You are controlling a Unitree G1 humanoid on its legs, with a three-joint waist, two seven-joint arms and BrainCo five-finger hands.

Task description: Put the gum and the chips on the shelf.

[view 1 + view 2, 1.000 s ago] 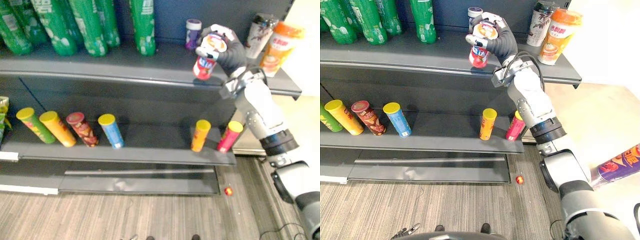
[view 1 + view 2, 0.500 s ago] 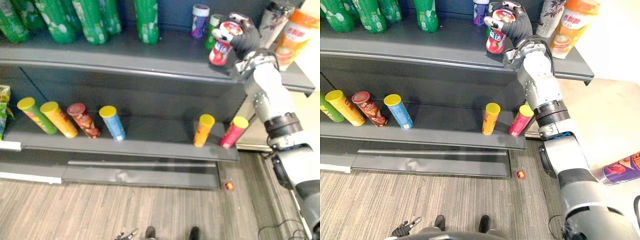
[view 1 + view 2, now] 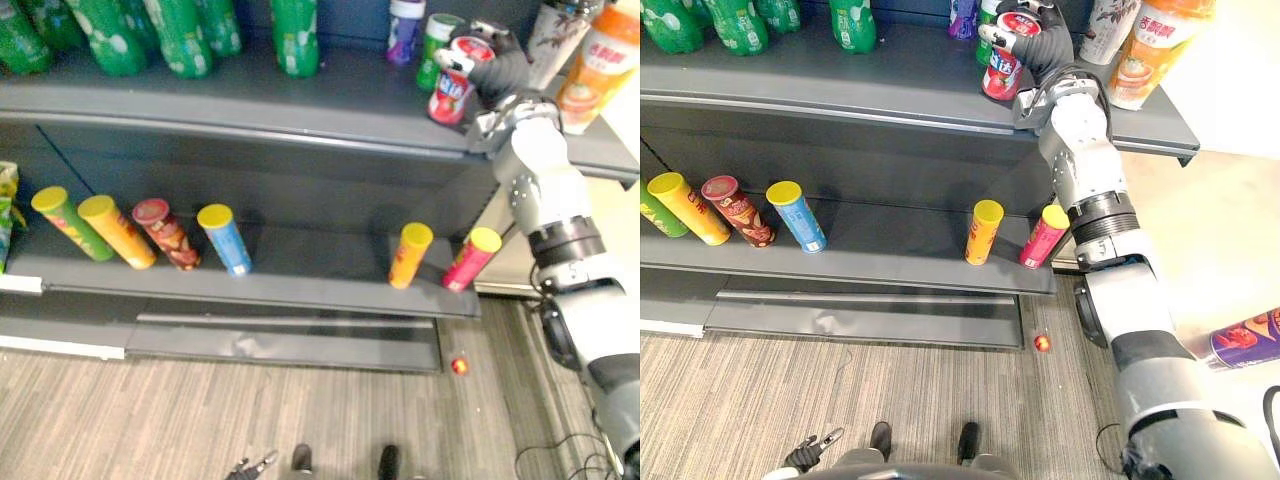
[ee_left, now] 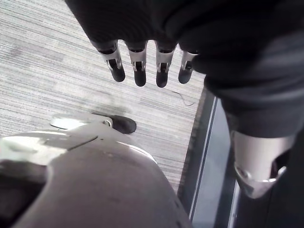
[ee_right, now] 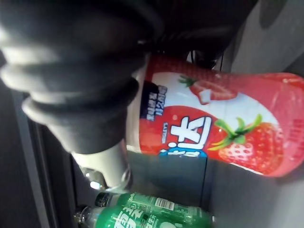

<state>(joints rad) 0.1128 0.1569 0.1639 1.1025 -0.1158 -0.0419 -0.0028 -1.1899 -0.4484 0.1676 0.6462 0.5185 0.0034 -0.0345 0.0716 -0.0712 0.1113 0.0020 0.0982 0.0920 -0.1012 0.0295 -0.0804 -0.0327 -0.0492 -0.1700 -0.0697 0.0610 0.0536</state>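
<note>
The right hand (image 3: 497, 68) is clutching the gum canister (image 3: 452, 92) with curled fingers over the top shelf's (image 3: 250, 112) right end, unreleased; chips seemingly still to do.

Left robot hand (image 4: 160, 35), as we see it from the wrist: its fingers (image 4: 139, 71) hang straight and slightly spread, thumb (image 4: 259, 164) apart, over the grey striped floor (image 4: 52, 66). The shelf's dark base (image 4: 209, 161) runs alongside.

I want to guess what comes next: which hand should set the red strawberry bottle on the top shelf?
Right. The right hand is curled round the red strawberry bottle, up at the top shelf. The left hand hangs open, low over the floor, holding nothing.
</note>
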